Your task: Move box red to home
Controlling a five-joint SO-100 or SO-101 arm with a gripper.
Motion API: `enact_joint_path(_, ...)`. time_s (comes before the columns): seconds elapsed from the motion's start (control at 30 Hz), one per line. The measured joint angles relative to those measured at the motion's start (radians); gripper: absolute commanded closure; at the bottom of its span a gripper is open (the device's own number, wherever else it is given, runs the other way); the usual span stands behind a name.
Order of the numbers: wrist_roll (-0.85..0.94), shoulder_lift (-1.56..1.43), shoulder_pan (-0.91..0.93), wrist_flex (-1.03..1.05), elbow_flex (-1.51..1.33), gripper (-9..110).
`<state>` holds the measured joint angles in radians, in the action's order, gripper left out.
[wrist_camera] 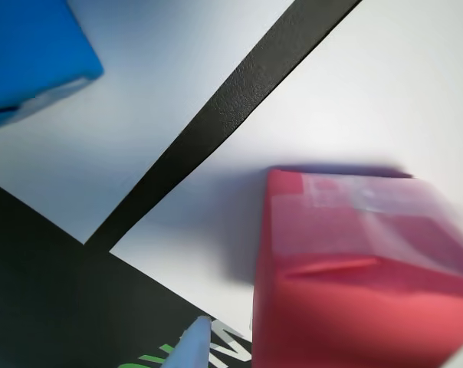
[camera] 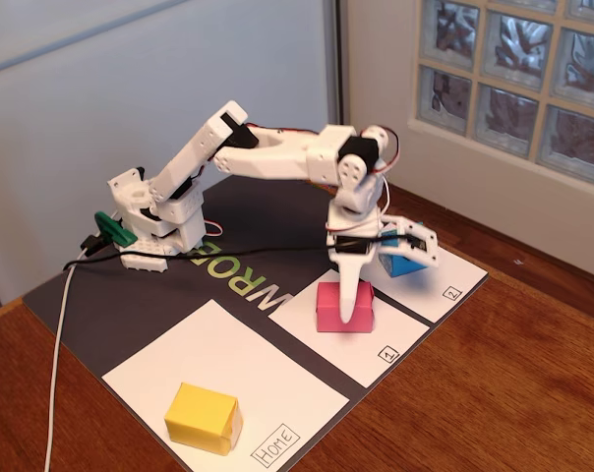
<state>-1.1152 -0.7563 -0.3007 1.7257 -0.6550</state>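
Note:
The box red [camera: 332,307] is a small pinkish-red cuboid standing on the white panel marked 1 [camera: 390,329], and it fills the lower right of the wrist view [wrist_camera: 354,268]. My gripper [camera: 395,292] hangs over it, open wide. Its long white fixed finger [camera: 353,295] points down across the box's front face, and the tip of the other finger [wrist_camera: 192,346] shows just left of the box in the wrist view. The wrist camera's mount sticks out to the right, over the blue box. Home [camera: 233,359], the largest white panel, lies front left with its handwritten label at the near corner.
A yellow box [camera: 204,416] sits on the home panel near the label. A blue box [camera: 403,265] [wrist_camera: 32,54] stands on the panel marked 2 [camera: 452,280]. The panels lie on a black mat [camera: 90,305] on a wooden table [camera: 494,393]. A white cable [camera: 59,364] runs along the left.

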Motion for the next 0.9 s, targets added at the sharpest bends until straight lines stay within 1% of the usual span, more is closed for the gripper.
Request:
enact_joint_path(0.27, 0.006, 0.060, 0.011, -0.044, 0.003, 50)
enact_joint_path(0.47, 0.021, 0.081, 0.018, -0.058, 0.006, 54)
enact_joint_path(0.7, 0.035, 0.086, 0.031, -0.095, 0.006, 68)
enact_joint_path(0.9, 0.044, 0.103, 0.031, -0.100, 0.008, 75)
